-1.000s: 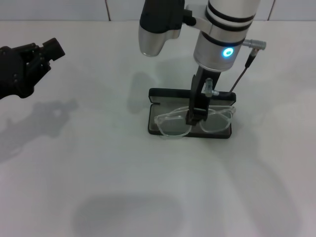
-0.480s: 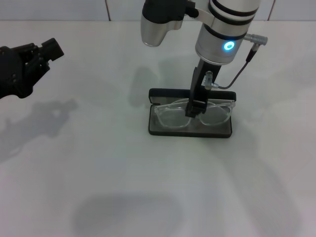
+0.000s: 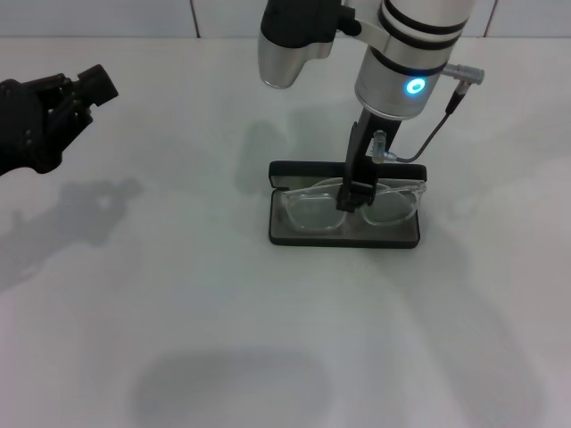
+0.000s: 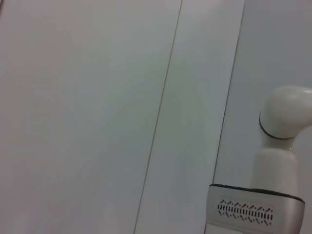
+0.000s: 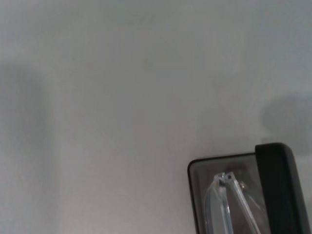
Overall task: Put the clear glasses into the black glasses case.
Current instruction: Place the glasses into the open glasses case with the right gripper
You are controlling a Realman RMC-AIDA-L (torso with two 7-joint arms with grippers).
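Observation:
The black glasses case (image 3: pixel 344 239) lies open in the middle of the white table, its lid (image 3: pixel 303 168) standing up at the far side. The clear glasses (image 3: pixel 312 210) rest level across the grey lining, lenses inside the case's outline. My right gripper (image 3: pixel 353 201) reaches straight down from above and is shut on the clear glasses at the bridge. In the right wrist view one corner of the case (image 5: pixel 275 195) and one end of the glasses (image 5: pixel 227 188) show. My left gripper (image 3: pixel 87 89) hangs parked at the far left, well away from the case.
Bare white tabletop (image 3: pixel 178 312) surrounds the case on all sides. A cable (image 3: pixel 433 143) loops from the right wrist beside the case's right end. The left wrist view shows only wall panels and part of the right arm (image 4: pixel 279 161).
The right gripper has carried the glasses back from the case's front edge to sit squarely over the lining. The left arm has stayed put.

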